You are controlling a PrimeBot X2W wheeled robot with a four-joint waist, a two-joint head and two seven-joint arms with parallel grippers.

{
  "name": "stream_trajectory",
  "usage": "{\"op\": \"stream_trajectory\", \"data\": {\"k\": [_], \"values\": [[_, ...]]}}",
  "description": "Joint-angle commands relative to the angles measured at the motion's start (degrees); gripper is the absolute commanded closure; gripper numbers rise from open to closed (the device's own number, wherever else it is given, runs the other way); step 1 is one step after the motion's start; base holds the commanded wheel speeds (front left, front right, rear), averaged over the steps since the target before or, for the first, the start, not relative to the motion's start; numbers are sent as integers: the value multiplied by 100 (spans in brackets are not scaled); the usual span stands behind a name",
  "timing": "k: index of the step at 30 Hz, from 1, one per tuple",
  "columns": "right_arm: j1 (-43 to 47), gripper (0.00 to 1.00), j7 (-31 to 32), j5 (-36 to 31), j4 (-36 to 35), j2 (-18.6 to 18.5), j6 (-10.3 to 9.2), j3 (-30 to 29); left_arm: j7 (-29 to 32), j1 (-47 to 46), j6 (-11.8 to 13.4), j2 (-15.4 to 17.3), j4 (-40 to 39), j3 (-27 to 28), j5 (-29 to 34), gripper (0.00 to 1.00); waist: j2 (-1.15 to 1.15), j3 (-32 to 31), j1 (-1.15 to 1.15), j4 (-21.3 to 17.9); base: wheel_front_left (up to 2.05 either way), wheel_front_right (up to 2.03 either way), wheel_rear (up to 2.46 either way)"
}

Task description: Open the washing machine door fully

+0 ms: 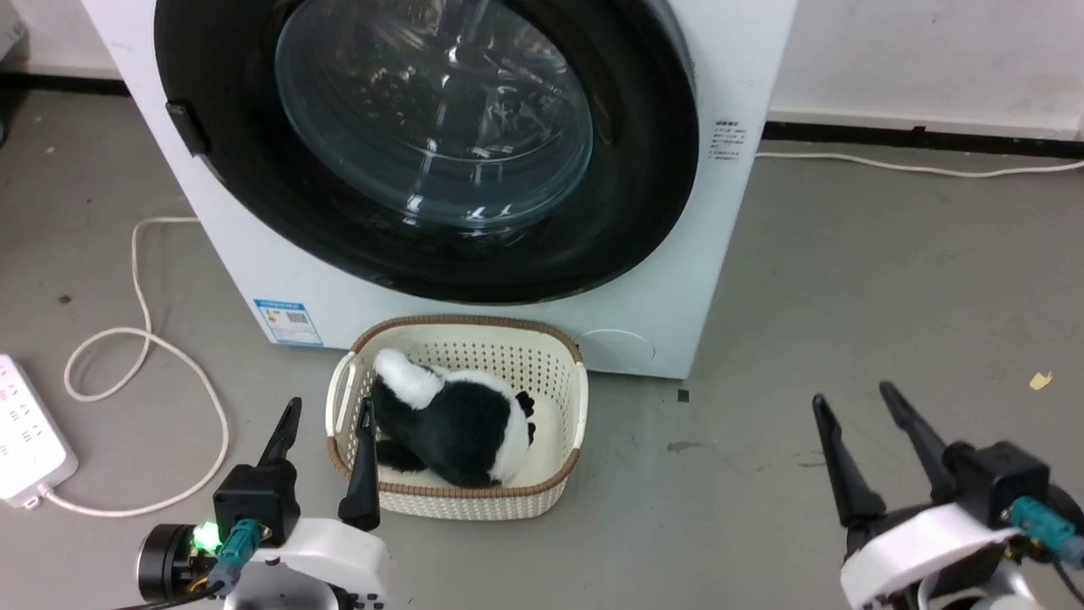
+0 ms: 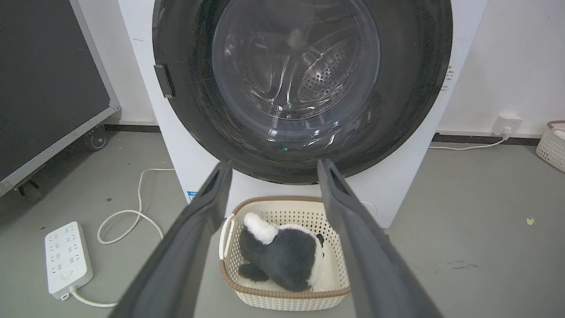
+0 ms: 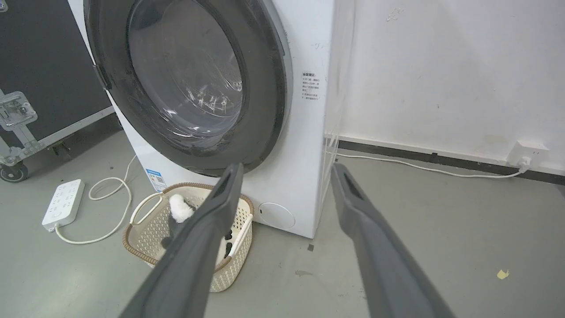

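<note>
The washing machine door is a big glossy black disc with a clear glass bowl in its middle, lying flat against the white machine front. A small dark handle sits on its left rim. The same door faces the left wrist view and appears at an angle in the right wrist view. My left gripper stands open low at the left, beside a basket. At the lower right my right gripper is open over bare floor. Both are well short of the door and hold nothing.
A cream basket with a black-and-white plush toy stands on the floor right below the door. A white power strip and looping cable lie at the left. A dark wheeled case stands left of the machine.
</note>
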Motion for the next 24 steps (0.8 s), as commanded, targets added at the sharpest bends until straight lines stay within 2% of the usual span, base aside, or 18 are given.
{"op": "stream_trajectory", "data": {"k": [1,8,15,16,17,18,24], "values": [[-167,0,-24,123,15,-51,1,-24,-75,-91,29,3,-43,-29,-66,0,0,55,0,33,0,0,0],[-510,0,97,636,-29,-164,1,-103,-159,-176,53,3,-83,-69,-161,0,0,249,0,136,0,0,0],[-905,0,269,1086,21,-131,2,-473,-243,-271,88,4,-185,-99,-247,0,0,421,0,253,0,0,0],[-971,27,301,1150,30,-116,2,-520,-255,-285,93,4,-200,-106,-262,0,0,445,0,270,0,0,0],[-1040,71,334,1221,44,-97,2,-569,-267,-299,98,4,-214,-113,-276,0,0,468,0,285,0,0,0],[-1113,100,370,1308,60,-74,2,-620,-279,-312,103,4,-226,-122,-289,0,0,491,0,301,0,0,0],[-1628,100,691,1958,261,17,2,-894,-351,-393,124,5,-290,-166,-352,0,0,651,0,385,0,0,0]]}}
